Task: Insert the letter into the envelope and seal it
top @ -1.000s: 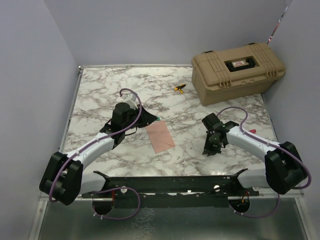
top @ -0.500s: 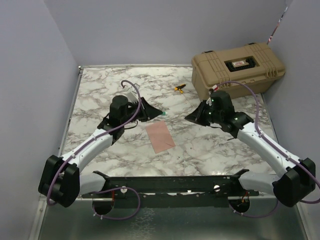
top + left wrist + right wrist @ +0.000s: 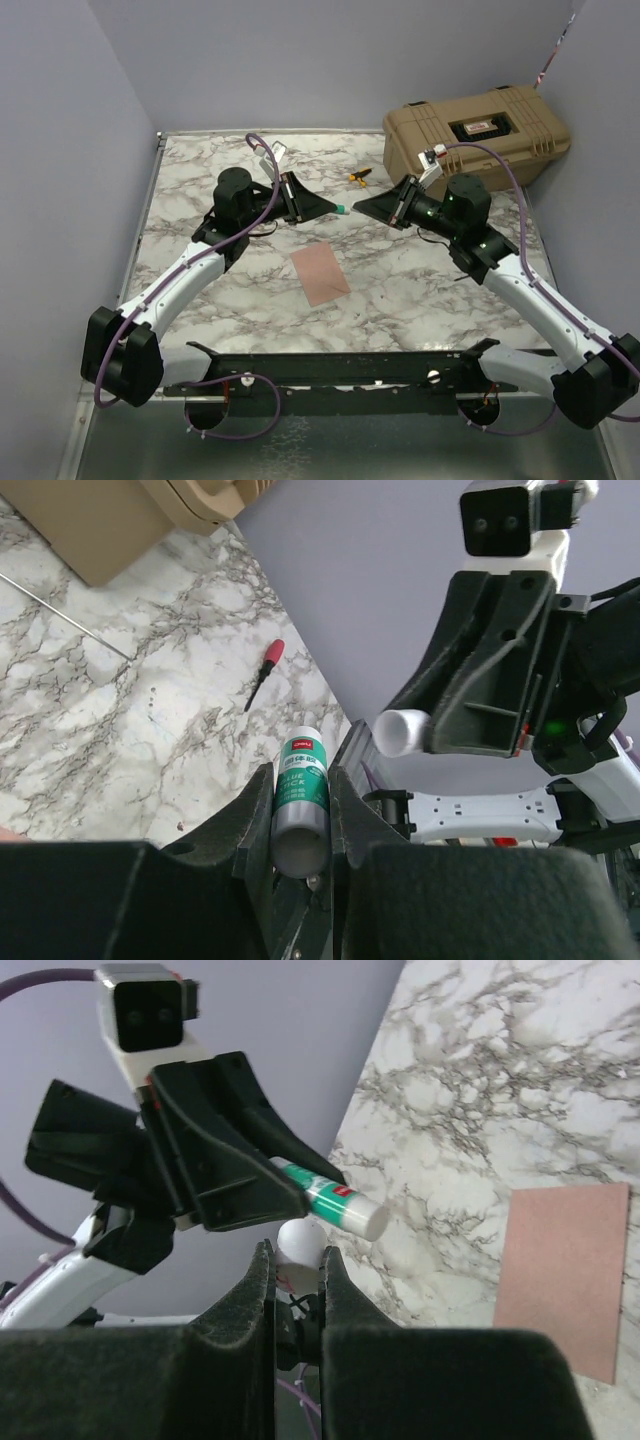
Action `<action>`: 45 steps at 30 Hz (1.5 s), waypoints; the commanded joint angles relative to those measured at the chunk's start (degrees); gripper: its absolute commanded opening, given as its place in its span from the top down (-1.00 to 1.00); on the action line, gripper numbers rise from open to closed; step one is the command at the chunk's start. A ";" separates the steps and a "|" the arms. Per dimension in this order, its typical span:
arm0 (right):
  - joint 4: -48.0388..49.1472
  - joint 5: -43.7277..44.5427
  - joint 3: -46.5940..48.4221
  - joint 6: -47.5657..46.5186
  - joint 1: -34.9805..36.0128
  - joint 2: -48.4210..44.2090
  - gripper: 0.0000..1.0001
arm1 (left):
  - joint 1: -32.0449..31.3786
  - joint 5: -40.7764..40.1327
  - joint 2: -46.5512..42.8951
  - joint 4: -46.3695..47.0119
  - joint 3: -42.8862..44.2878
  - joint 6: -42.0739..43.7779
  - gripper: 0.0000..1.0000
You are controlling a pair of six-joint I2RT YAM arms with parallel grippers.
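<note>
Left gripper (image 3: pixel 325 207): fingers clamped on a green-and-white glue stick (image 3: pixel 302 795), which juts out toward the other arm. Right gripper (image 3: pixel 292 1260): nearly closed, pinching a small white cap (image 3: pixel 298 1240). The 2 tools face each other tip to tip above the marble table (image 3: pixel 190 200), stick and cap near but apart. 1 salmon-tan paper (image 3: pixel 320 275) lies flat below them, between the arms; whether it is the letter or the envelope cannot be told. Tan case (image 3: pixel 475 140) at rear right.

Tan case (image 3: pixel 475 145) rear right, screwdriver (image 3: pixel 358 176) near it
</note>
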 commanded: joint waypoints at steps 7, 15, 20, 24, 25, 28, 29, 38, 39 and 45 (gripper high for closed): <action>-1.60 -1.26 2.20 -1.36 -0.21 0.00 0.99 | 0.33 2.32 -0.36 0.66 0.96 0.04 1.00; -7.35 0.70 3.72 -2.10 -0.17 1.14 0.99 | 0.33 1.84 -0.36 1.19 0.28 0.67 1.00; -7.24 0.71 3.10 -1.43 -0.17 1.46 0.99 | 0.34 1.98 -0.16 2.89 -0.68 -0.43 1.00; -6.79 1.11 3.04 -0.71 -0.17 1.97 0.99 | 0.35 2.58 -0.08 4.43 -1.08 -1.56 1.00; -6.01 0.87 2.74 -0.18 -0.17 2.01 0.99 | 0.34 2.96 -0.07 4.93 -1.17 -1.92 1.00; -4.92 0.21 2.51 0.71 -0.17 2.30 0.99 | 0.38 4.01 0.02 6.70 -1.45 -3.59 1.00; -4.75 0.15 2.42 0.96 -0.17 2.31 0.99 | 0.34 4.33 0.02 7.50 -1.60 -4.07 1.00; -1.85 0.36 0.91 5.01 -0.18 2.34 0.99 | 0.41 7.75 -0.26 12.47 -2.42 -6.95 1.00; -1.41 0.12 0.51 5.97 -0.17 2.22 0.99 | 0.40 8.51 -0.13 13.72 -2.60 -7.65 1.00; 5.53 -4.00 -1.30 10.85 -0.46 1.66 0.99 | 0.55 12.54 0.47 22.90 -3.12 -12.37 1.00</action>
